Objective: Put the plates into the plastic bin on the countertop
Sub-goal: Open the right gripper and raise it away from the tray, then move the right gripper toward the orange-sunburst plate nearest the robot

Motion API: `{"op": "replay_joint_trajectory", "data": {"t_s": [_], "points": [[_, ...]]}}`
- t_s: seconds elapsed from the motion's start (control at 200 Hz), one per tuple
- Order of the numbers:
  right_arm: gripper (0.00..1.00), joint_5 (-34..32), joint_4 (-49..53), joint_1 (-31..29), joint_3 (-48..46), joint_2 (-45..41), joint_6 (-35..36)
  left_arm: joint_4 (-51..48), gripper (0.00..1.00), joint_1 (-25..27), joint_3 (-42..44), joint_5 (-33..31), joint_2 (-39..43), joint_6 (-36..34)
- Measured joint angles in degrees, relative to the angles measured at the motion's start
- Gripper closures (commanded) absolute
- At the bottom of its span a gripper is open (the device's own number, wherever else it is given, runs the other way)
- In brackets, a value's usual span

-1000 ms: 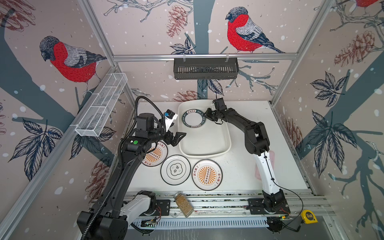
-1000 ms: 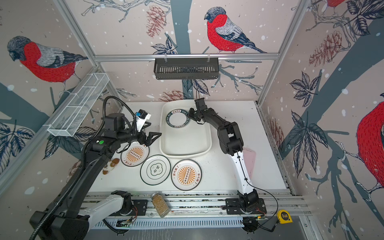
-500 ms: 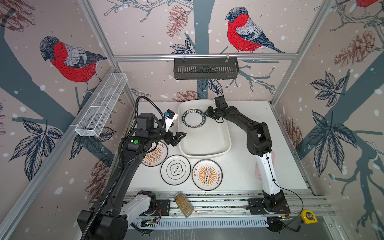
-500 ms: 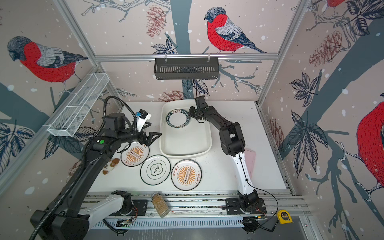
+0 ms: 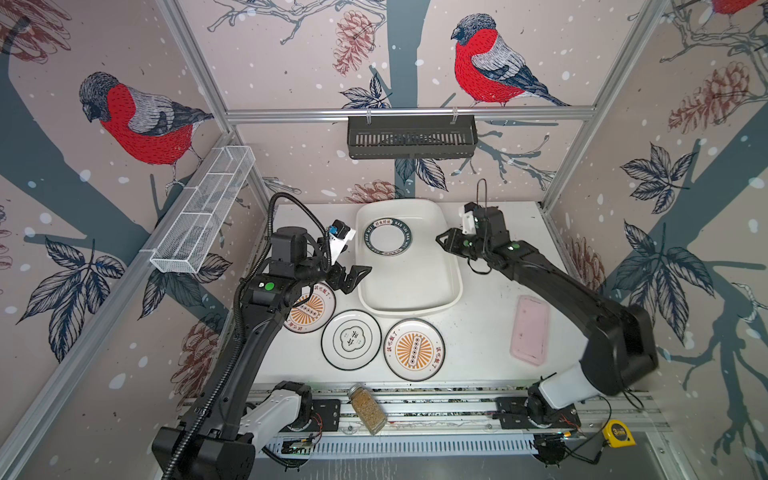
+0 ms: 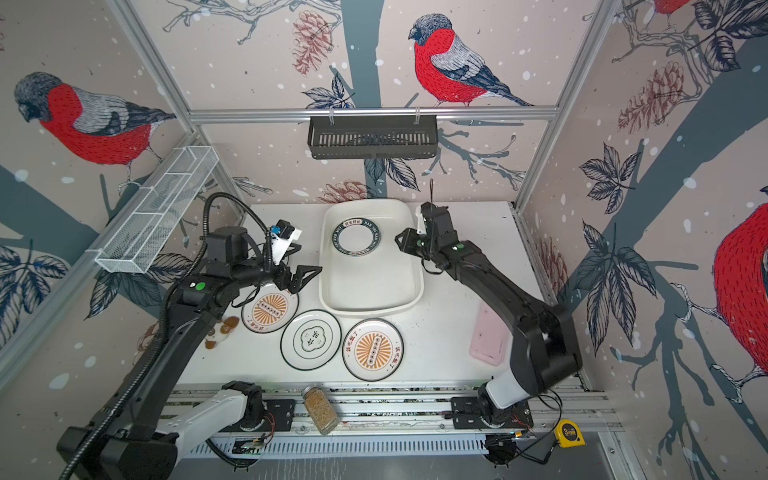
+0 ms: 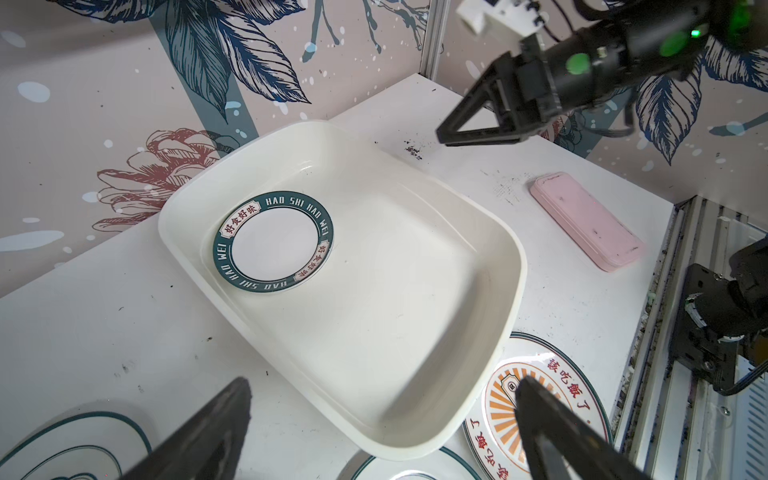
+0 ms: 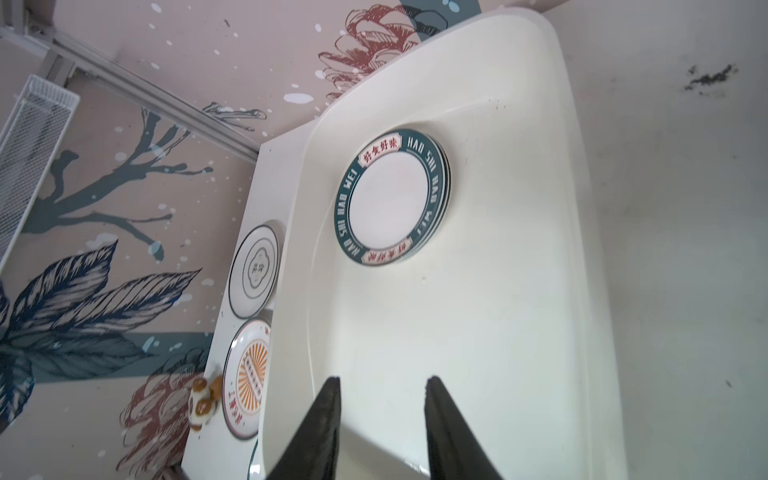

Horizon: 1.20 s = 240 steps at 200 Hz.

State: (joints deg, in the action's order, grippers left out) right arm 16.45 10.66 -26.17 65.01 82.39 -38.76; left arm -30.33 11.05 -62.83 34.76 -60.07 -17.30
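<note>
right wrist view shows the right gripper [image 8: 382, 380] with its jaws a narrow gap apart and nothing between them, hanging over the floor of the plastic bin [image 8: 478, 311]. in both top views this gripper sits above the bin's right rim toward its far end, pointing across the bin. the left gripper [image 7: 382, 382] has its jaws spread wide and empty. in a top view it hovers just beside the bin's left rim, above the far edge of a sunburst plate [image 5: 309, 311].

the bin stands on the countertop [image 5: 478, 332] at the middle of its far edge, one short side toward the back wall. in the bin's far left corner lies a green-banded plate [image 5: 387, 237] lettered "hao shi hao wei". the right wrist view shows further plate rims under it, so it tops a stack, though how many cannot be told.

three plates lie flat on the countertop outside the bin, in a row by its near rim. the sunburst plate is at the left, partly under the left arm. a cloud-emblem plate [image 5: 351, 340] is in the middle. a second sunburst plate [image 5: 414, 350] lies just beside it on the right, close to the bin's near right corner.

a pink case [image 5: 530, 330] lies near the countertop's right edge, well apart from the plates. small brown-and-white pieces [image 6: 220, 330] sit at the left edge beside the first sunburst plate. a spice jar [image 5: 368, 409] lies on the aluminium rails along the near edge. a yellow tape measure [image 5: 619, 433] sits past the near right corner.
</note>
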Motion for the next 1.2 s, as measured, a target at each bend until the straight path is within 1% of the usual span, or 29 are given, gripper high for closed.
{"op": "replay_joint_trajectory", "data": {"t_s": [0.225, 0.31, 0.385, 0.505, 0.64, 0.815, 0.966, 1.201], "points": [[0.59, 2.8, -0.2, 0.0, -20.6, -23.3, -0.6, -0.4, 0.02, 0.0, -0.2, 0.8, -1.1, -1.1], [0.57, 4.0, -0.5, 0.0, -28.1, -31.4, -2.5, -0.4, 0.02, 0.0, -0.3, 1.2, -1.9, -1.0], [0.57, 5.6, -0.5, -0.1, -34.5, -37.4, -4.9, -0.4, 0.02, 0.0, -0.6, 1.6, -2.6, -0.5], [0.55, 7.7, -0.2, -0.4, -41.8, -43.4, -8.1, -0.4, 0.02, 0.0, -2.3, 2.4, -4.1, 0.9], [0.55, 9.7, -0.4, -2.2, -46.7, -45.6, -10.0, -0.3, 0.02, 0.0, -4.5, 2.5, -5.1, 2.1], [0.55, 9.8, -0.7, -6.4, -50.6, -46.8, -12.5, -0.2, 0.02, 0.0, -7.9, 2.2, -6.0, 2.4], [0.54, 9.4, -1.4, -9.0, -54.3, -46.8, -15.3, 0.1, 0.02, 0.0, -8.0, 2.3, -6.1, 3.6], [0.55, 8.3, -4.9, -12.1, -57.5, -45.5, -16.8, 0.5, 0.02, 0.0, -7.1, 2.4, -6.4, 4.0]]}}
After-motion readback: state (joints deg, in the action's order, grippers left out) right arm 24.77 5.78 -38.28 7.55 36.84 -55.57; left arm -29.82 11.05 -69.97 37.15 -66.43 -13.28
